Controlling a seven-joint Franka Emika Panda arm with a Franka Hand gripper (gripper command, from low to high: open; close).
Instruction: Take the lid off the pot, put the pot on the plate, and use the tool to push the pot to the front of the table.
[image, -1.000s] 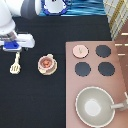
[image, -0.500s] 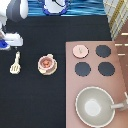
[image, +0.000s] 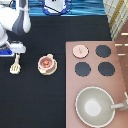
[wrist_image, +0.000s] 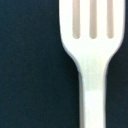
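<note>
Having descended since earlier: gripper (image: 16, 50) hovering directly above tool (image: 15, 65) at exterior view's left; fingers open. Pot (image: 47, 63) sitting on plate (image: 41, 70); lid (image: 79, 50) off. Judged: tool-pickup step, requiring centred grasp.

The hand (image: 15, 50) hangs directly above the tool (image: 15, 66). The pot (image: 46, 62) on the plate (image: 47, 70) stands nearby toward the exterior view's right; bare black surface (image: 45, 100) lies below.
</note>
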